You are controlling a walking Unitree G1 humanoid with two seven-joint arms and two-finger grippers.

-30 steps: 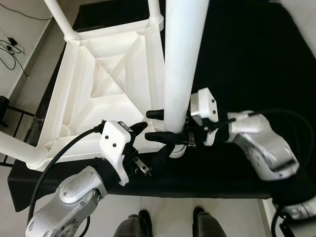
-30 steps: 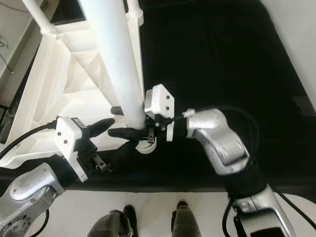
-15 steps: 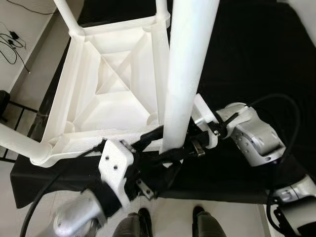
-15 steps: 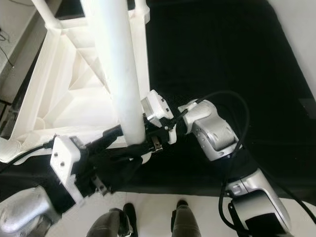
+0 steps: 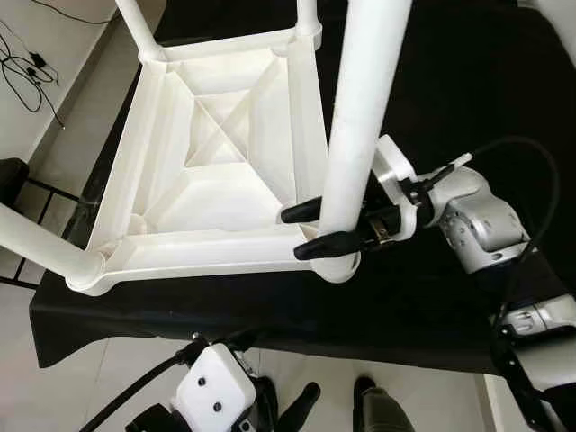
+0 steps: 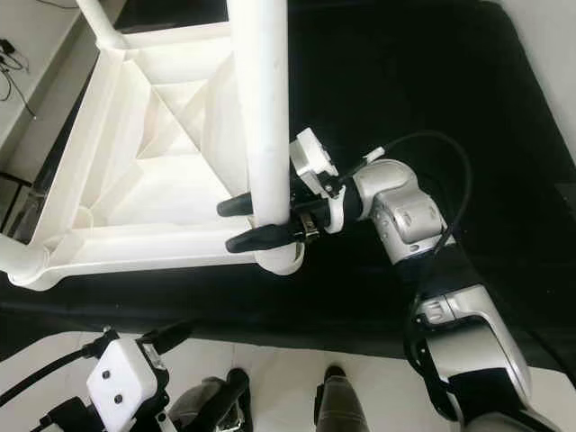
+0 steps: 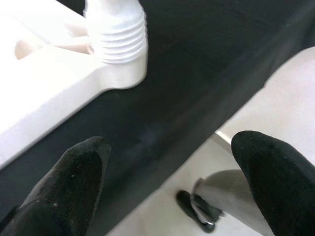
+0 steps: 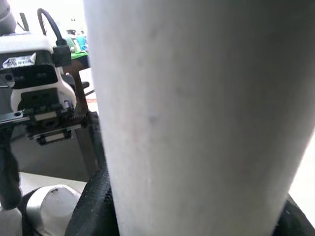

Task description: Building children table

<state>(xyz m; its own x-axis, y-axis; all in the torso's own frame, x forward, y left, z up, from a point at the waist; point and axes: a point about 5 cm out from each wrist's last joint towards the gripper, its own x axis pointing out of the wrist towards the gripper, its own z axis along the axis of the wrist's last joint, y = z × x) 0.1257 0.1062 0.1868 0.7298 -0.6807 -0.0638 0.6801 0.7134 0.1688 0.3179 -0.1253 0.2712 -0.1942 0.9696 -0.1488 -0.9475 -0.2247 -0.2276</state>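
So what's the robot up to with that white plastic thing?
It is putting together a small white table, which lies upside down on a surface covered in black cloth. The right gripper has its two black fingers clamped around a white leg standing in the near corner socket. Other legs already stand at the other corners. The left gripper hangs open below the table edge, holding nothing.

Table top point(image 5: 216, 193) and leg point(image 5: 360, 126): plain white plastic, no pattern. Bench point(image 5: 468, 81) covered in black cloth. Right pincer point(image 5: 310, 229): black fingers on silver arm; floor pale.
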